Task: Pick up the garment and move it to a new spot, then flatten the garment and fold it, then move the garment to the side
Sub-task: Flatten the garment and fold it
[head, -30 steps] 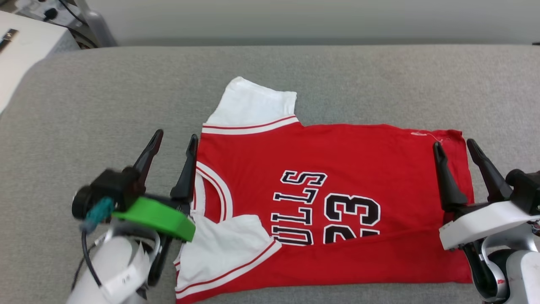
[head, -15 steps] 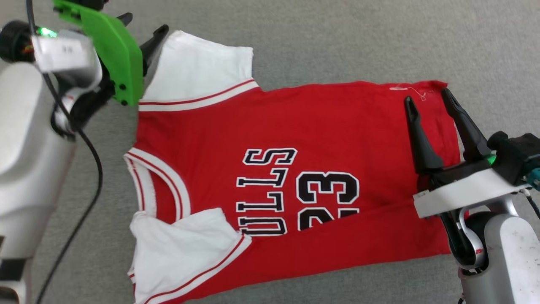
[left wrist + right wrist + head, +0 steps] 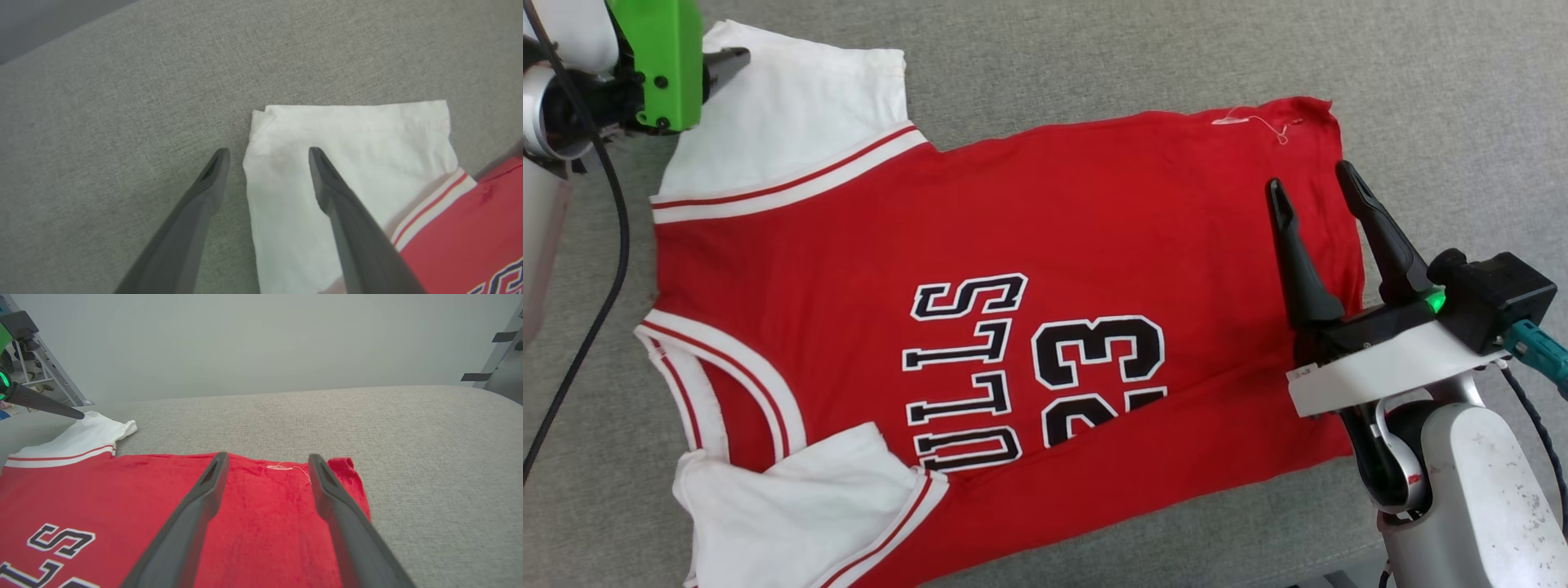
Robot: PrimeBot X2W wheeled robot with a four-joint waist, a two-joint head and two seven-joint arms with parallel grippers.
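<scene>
you seem to be flattening the red jersey shirt with white sleeves point(image 3: 1013, 245). your left gripper point(image 3: 268, 152) and right gripper point(image 3: 1308, 177) are both spread wide, holding nothing. next, pinch the far sleeve point(image 3: 359, 134) and the hem point(image 3: 1327, 147).

Left jaws have moved from collar point(image 3: 698, 347) to far sleeve point(image 3: 792, 98).

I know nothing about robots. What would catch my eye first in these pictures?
A bright red jersey with black lettering and white sleeves lies spread on a grey cushion. The left fingers stand open at the corner of its far white sleeve, with a vivid green bracket on that arm. The right fingers stand open over the hem end.
</scene>
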